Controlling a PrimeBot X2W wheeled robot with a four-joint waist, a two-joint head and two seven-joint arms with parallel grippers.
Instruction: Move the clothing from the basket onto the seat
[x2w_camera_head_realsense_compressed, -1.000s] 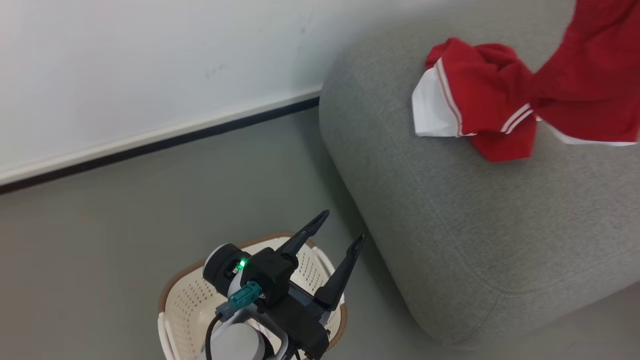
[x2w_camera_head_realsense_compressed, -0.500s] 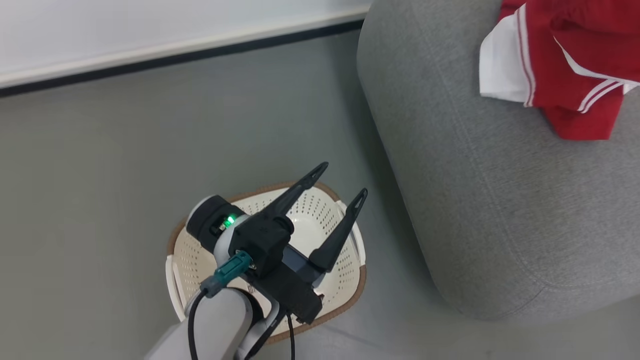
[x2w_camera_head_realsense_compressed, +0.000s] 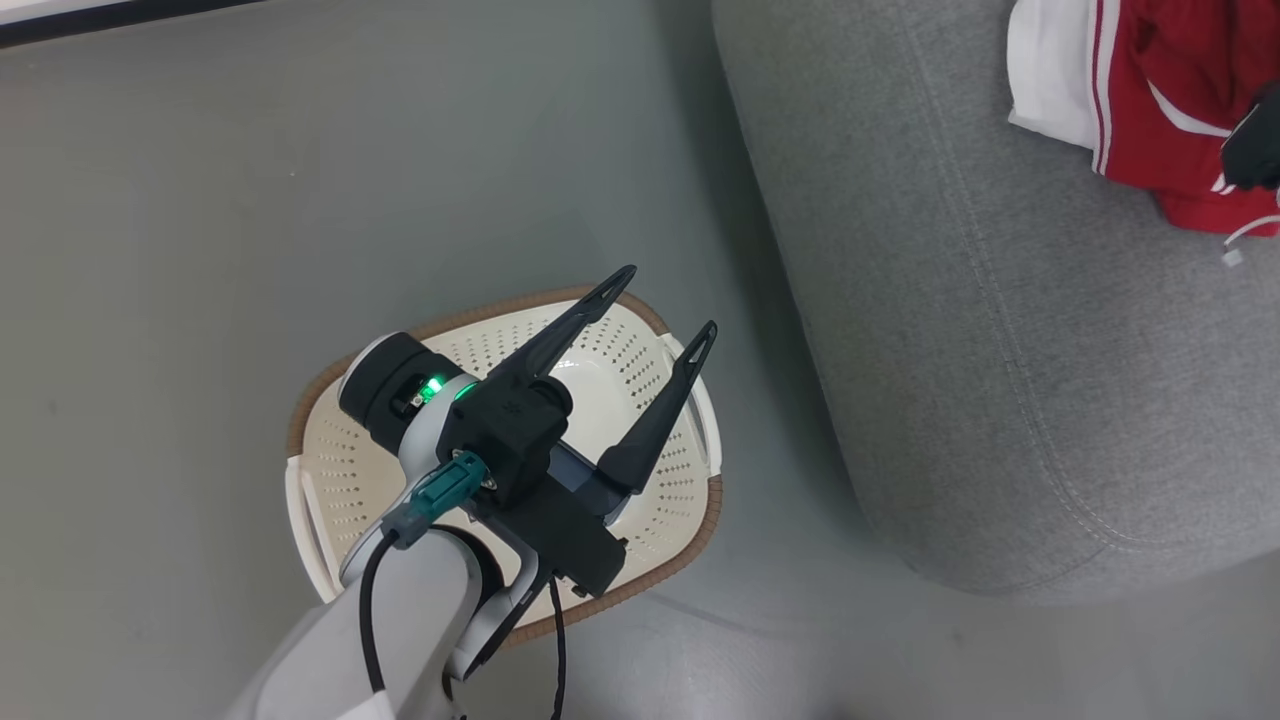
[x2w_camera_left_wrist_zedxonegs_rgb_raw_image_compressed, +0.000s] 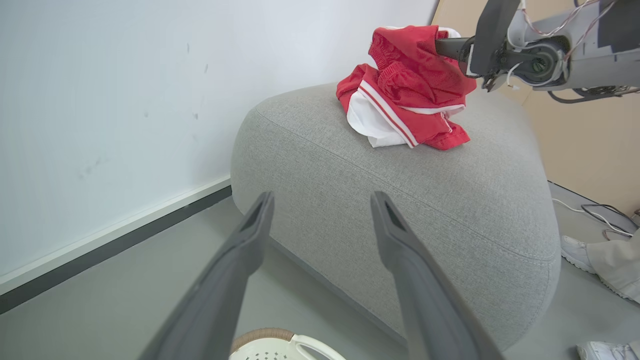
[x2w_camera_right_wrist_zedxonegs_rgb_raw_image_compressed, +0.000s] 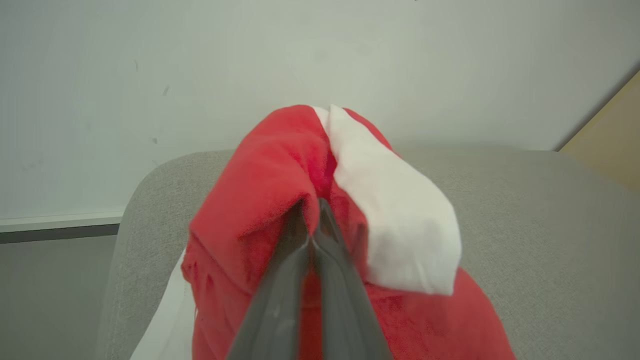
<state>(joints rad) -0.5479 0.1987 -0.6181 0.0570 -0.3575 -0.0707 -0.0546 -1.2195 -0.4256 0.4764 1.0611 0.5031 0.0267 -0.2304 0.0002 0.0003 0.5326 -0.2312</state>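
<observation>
- The head camera has been tipped downward over the last second. The basket (x2w_camera_head_realsense_compressed: 340, 470) is now seen whole on the floor, and nothing is seen inside it.
- A second ago a red garment hung in the air above the sofa (x2w_camera_head_realsense_compressed: 950, 350). It has now been lowered against the garment already lying there, so the clothes (x2w_camera_left_wrist_zedxonegs_rgb_raw_image_compressed: 410, 100) form one heap on the sofa top, near its back corner.
- The right pincer (x2w_camera_right_wrist_zedxonegs_rgb_raw_image_compressed: 311, 210) is seen closed, with a fold of red and white cloth pinched between its fingers. That garment has not yet been let go.
- The left pincer (x2w_camera_head_realsense_compressed: 667, 300) is held above the basket with its fingers spread wide and nothing between them, as it was a second ago.
- From this it is judged that the task is nearly done, with only the release of the last garment left.
- Counted: one basket, one sofa and two pincers. Two garments are made out in the heap, one gripped and one beneath it, though the boundary between them is hard to trace.
</observation>
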